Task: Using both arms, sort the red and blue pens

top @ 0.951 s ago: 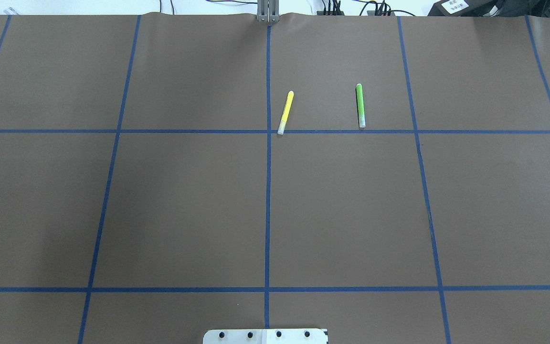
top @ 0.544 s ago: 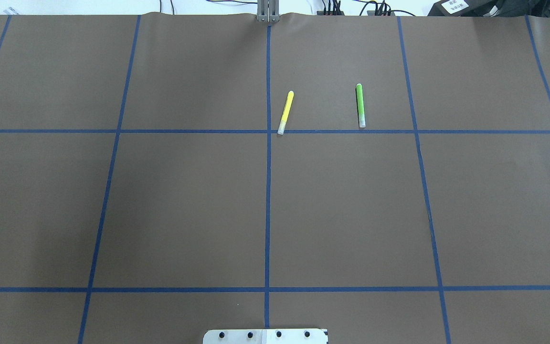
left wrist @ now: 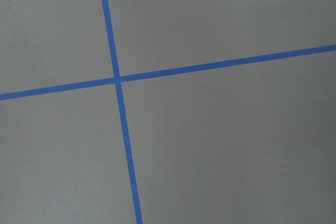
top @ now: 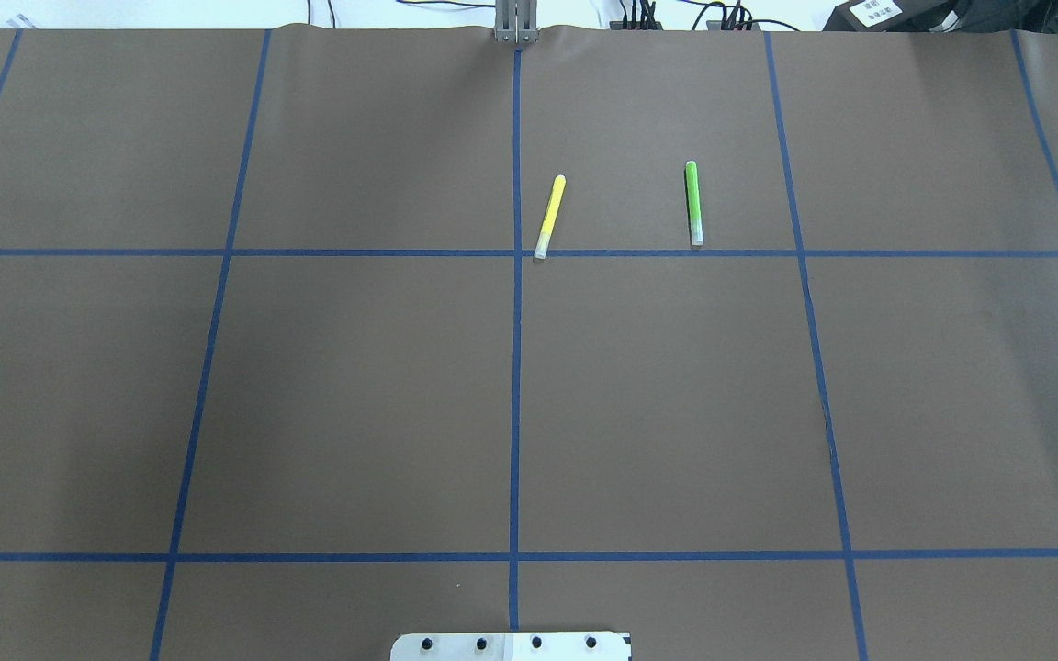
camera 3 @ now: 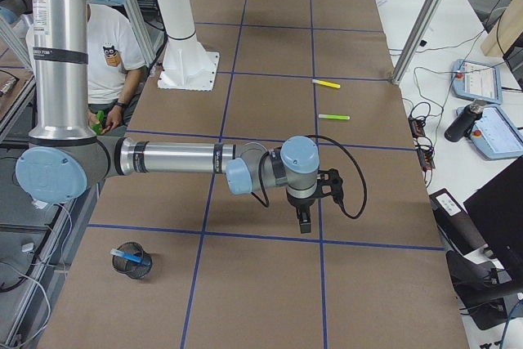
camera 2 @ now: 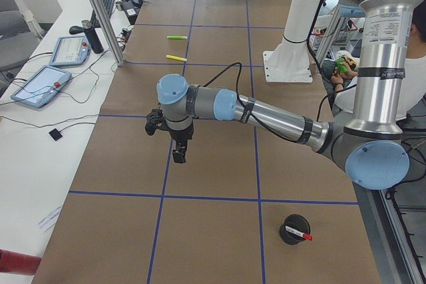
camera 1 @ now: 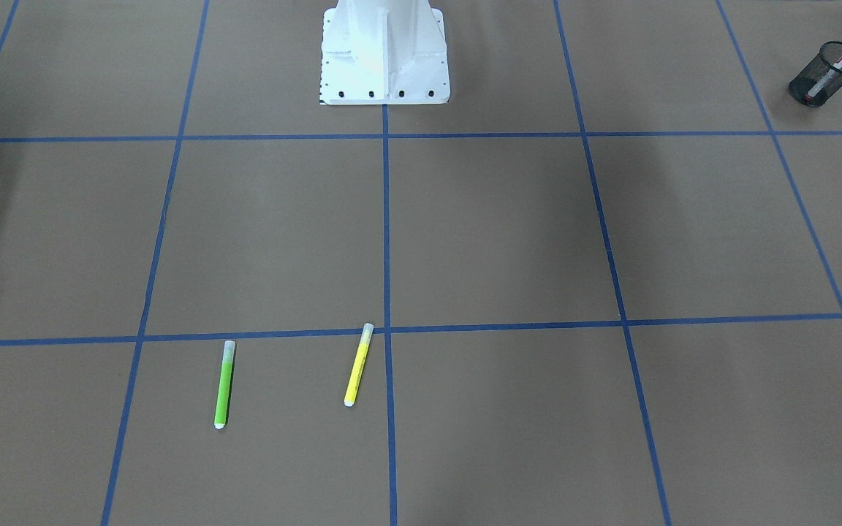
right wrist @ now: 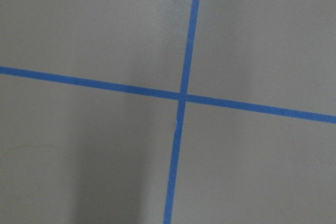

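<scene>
The red pen [camera 1: 839, 62] stands tilted in a black mesh cup [camera 1: 827, 77] at the robot's left end of the table; it also shows in the exterior left view as the red pen [camera 2: 301, 235] in that cup [camera 2: 293, 229]. The blue pen [camera 3: 127, 258] lies inside a second mesh cup [camera 3: 132, 262] at the robot's right end. My left gripper [camera 2: 180, 155] hangs over a blue tape line, finger state cannot tell. My right gripper [camera 3: 304, 221] hangs over a tape crossing, state also cannot tell. Both wrist views show only brown paper and tape.
A yellow marker [top: 550, 217] and a lime-green marker [top: 693, 203] lie side by side on the far half of the table. The white pedestal [camera 1: 384, 51] stands at the robot's edge. A seated person [camera 3: 110, 55] is beside the pedestal. Control tablets [camera 2: 40, 84] lie beyond the far edge.
</scene>
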Tool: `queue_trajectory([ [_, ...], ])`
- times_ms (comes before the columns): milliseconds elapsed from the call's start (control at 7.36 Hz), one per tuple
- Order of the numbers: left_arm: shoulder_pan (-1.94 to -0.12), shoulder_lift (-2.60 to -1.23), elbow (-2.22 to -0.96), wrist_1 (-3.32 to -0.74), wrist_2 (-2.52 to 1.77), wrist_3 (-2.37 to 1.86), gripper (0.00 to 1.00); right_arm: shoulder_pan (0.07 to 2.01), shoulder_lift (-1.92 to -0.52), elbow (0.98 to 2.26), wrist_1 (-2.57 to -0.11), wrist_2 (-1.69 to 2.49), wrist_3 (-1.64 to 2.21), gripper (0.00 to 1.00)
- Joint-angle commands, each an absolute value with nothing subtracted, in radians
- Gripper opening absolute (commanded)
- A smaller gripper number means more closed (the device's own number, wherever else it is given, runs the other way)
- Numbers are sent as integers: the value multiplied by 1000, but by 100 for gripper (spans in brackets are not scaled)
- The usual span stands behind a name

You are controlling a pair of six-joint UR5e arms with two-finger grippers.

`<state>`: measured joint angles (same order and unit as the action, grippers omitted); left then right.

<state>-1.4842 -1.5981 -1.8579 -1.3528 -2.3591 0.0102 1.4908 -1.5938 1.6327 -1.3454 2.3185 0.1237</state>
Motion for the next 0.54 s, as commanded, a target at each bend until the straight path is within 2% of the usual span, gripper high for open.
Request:
queue_trajectory([
  [0, -1483, -1601, -1849, -1353, -2362, 8, 100, 1471, -1490, 1670, -1537, 2333, 156, 99],
  [408, -1482, -1608, -1818, -1358, -2367, 11, 100, 1473, -1503, 1807, -1721, 2333, 143, 99],
])
